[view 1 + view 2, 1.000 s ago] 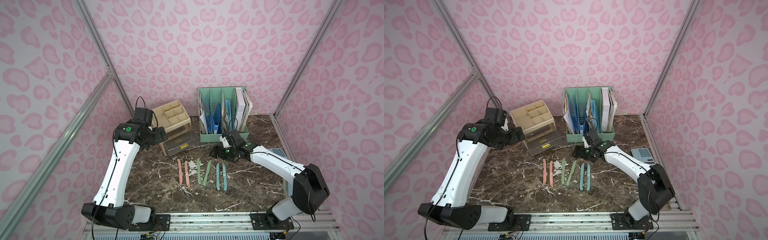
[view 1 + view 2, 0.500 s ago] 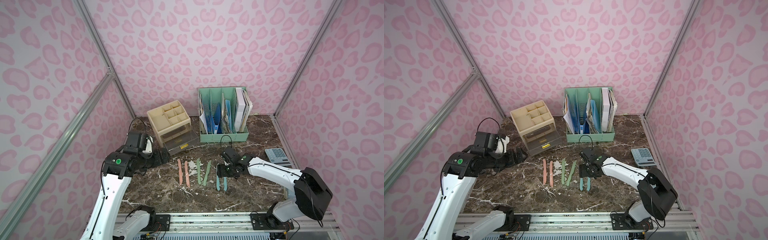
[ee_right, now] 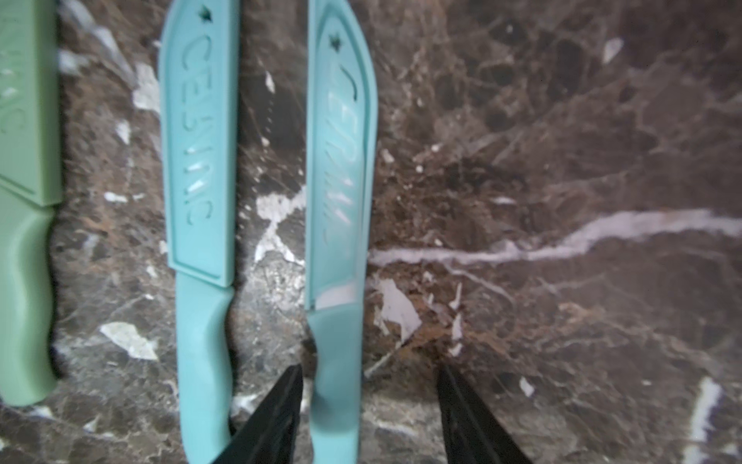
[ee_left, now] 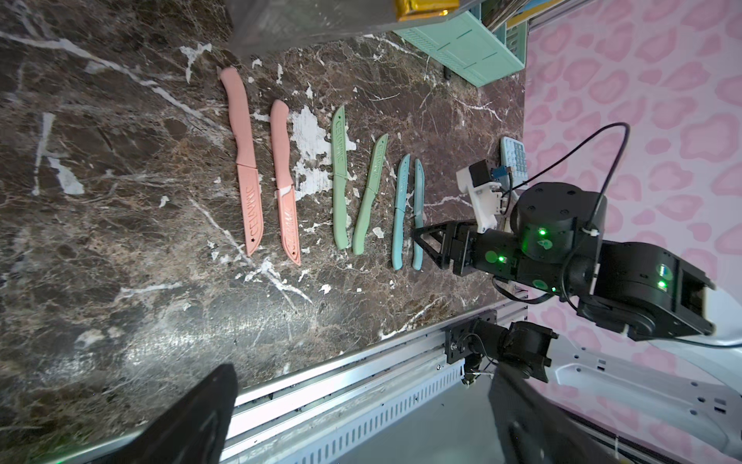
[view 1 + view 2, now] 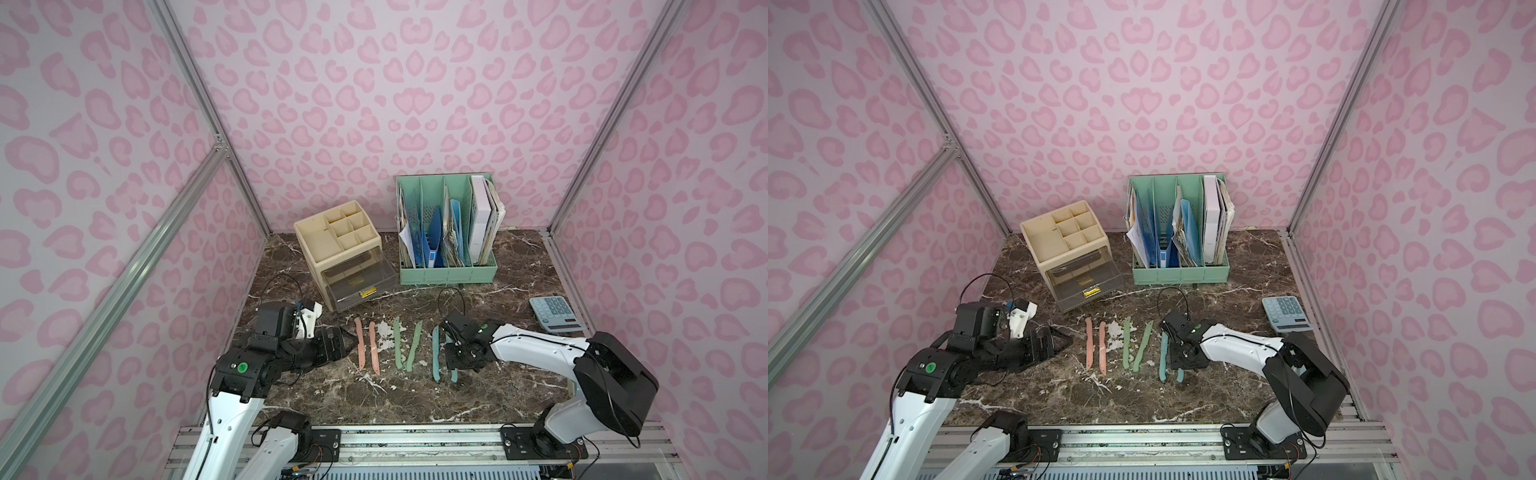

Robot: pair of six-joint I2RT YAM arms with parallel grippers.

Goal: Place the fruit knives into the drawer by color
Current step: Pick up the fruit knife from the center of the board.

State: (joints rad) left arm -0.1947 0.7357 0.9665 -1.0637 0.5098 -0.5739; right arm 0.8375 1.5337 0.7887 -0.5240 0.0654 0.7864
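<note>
Six fruit knives lie side by side on the marble: two pink (image 5: pixel 360 345) (image 5: pixel 374 349), two green (image 5: pixel 398 344) (image 5: pixel 414 345) and two teal (image 5: pixel 435 353). My right gripper (image 5: pixel 454 365) is low over the rightmost teal knife (image 3: pixel 335 401), open. Its jaws straddle the handle: one finger (image 3: pixel 277 409) sits between the two teal knives, the other (image 3: pixel 465 413) stands apart on bare marble. My left gripper (image 5: pixel 343 340) hangs open and empty just left of the pink knives. The clear drawer (image 5: pixel 359 279) stands pulled out of the beige organiser (image 5: pixel 332 237).
A green file holder (image 5: pixel 446 272) full of folders stands at the back right. A pale blue calculator (image 5: pixel 555 313) lies by the right edge. A metal rail (image 5: pixel 415 440) runs along the front.
My left arm has swung down from beside the organiser to the left of the pink knives. My right gripper has moved forward over the teal knives' handles, its jaws narrowing.
</note>
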